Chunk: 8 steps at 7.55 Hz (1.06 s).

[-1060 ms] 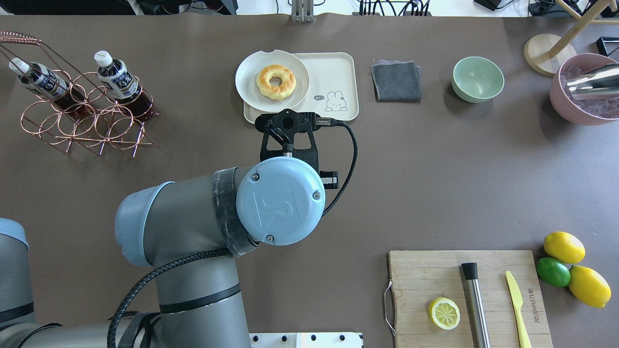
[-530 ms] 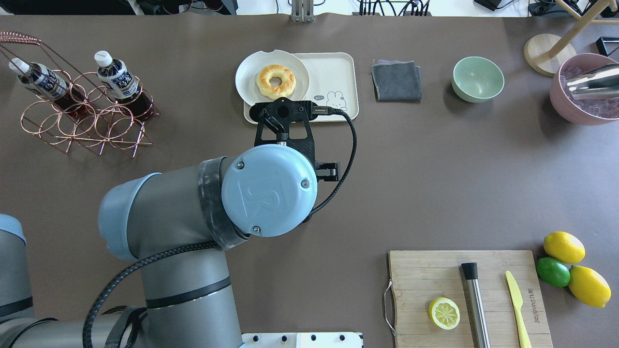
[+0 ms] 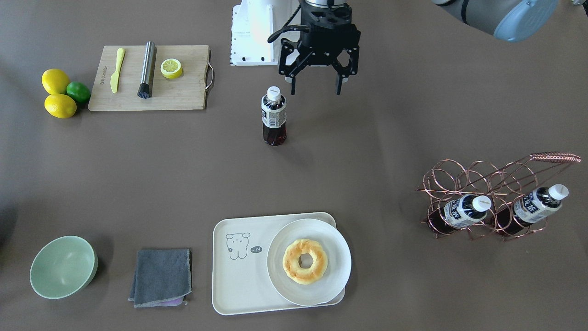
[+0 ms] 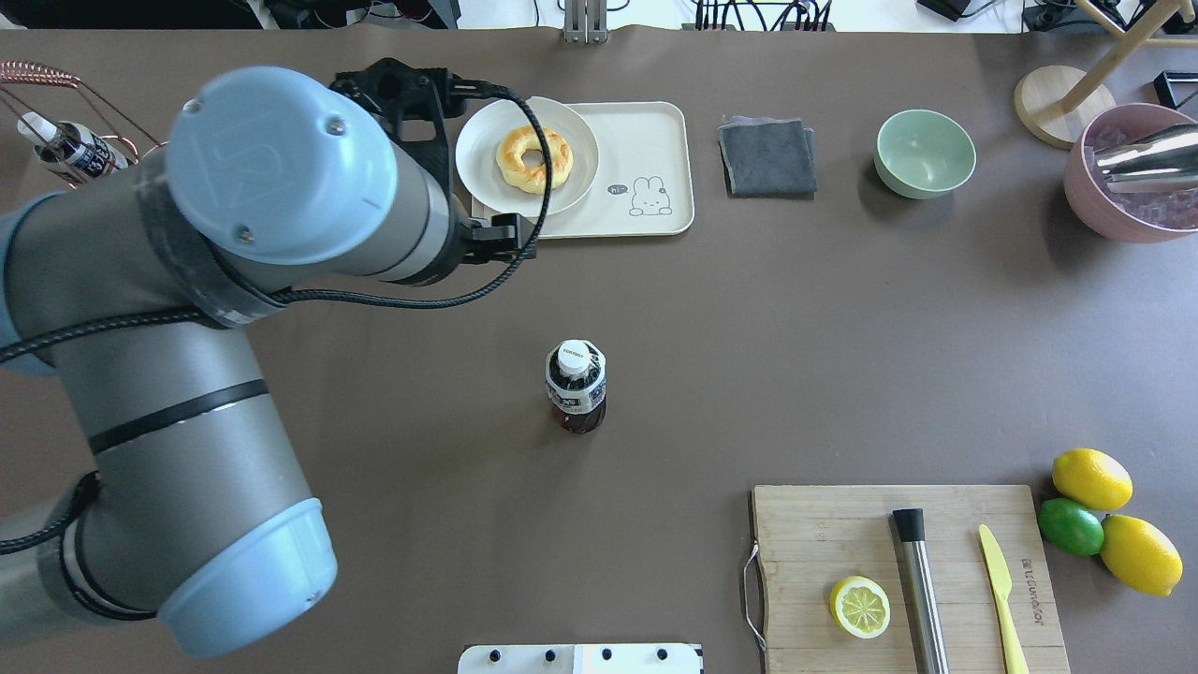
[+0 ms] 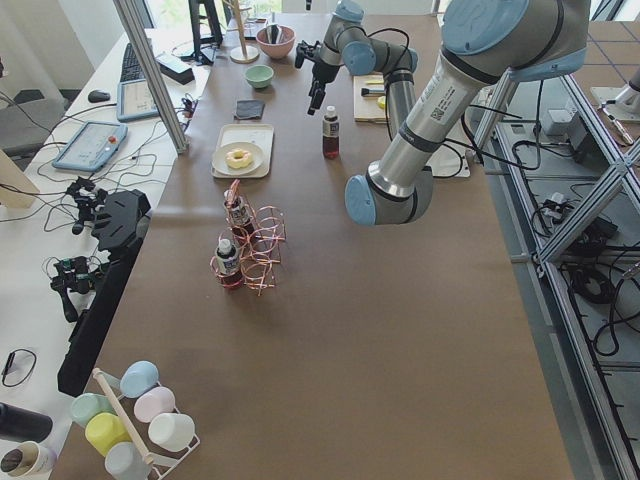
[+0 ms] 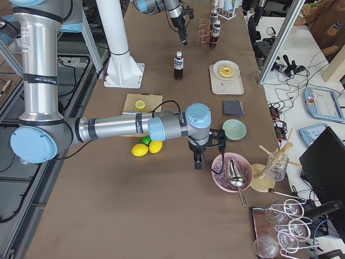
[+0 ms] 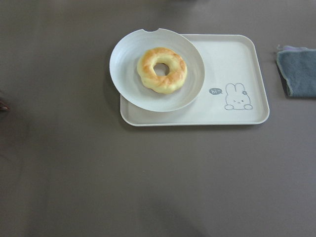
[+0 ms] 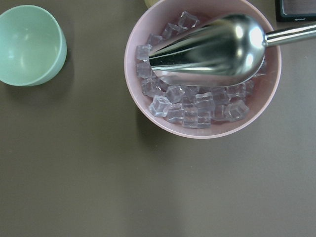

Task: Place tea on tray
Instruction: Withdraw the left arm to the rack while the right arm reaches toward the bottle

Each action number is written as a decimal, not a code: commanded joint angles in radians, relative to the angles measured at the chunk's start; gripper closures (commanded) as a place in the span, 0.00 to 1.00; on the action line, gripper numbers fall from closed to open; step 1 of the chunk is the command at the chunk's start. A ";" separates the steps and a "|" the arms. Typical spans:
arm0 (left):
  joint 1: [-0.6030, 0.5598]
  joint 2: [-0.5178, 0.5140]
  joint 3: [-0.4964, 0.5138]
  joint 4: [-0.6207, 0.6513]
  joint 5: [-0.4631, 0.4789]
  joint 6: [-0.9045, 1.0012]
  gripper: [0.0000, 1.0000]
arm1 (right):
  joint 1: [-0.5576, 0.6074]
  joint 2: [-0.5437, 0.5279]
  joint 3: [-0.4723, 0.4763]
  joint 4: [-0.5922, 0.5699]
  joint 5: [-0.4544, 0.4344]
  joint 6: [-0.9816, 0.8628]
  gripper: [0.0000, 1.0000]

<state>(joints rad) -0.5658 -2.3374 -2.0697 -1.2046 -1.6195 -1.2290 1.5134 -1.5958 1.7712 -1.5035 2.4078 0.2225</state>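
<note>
Grasping the tea [image 3: 274,117] well likely means lowering the left claw [image 3: 317,89], spread wide and empty, raised off to one side of it, to straddle the labelled waist, then carrying it upright to the bare half of the tray [image 3: 239,280], clear of the doughnut plate [image 3: 333,287]. It is a small clear bottle of dark reddish-brown drink, white-capped, standing upright on the open worktop [image 3: 390,138], well apart from the tray. The right claw [image 6: 197,161], by the pink ice bowl [image 8: 128,59], is open.
</note>
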 commanded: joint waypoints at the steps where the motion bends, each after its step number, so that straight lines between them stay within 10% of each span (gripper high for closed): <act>1: -0.080 0.143 -0.111 0.002 -0.033 0.022 0.03 | -0.060 0.028 0.054 -0.004 0.016 0.080 0.00; 4: -0.300 0.283 -0.208 0.057 -0.190 0.202 0.03 | -0.229 0.138 0.122 -0.009 0.005 0.261 0.00; 8: -0.743 0.383 -0.049 0.076 -0.439 0.748 0.03 | -0.390 0.435 0.116 -0.194 -0.056 0.368 0.00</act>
<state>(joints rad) -1.1058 -1.9830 -2.2157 -1.1293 -1.9550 -0.7262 1.1833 -1.2937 1.8884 -1.6027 2.3763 0.5550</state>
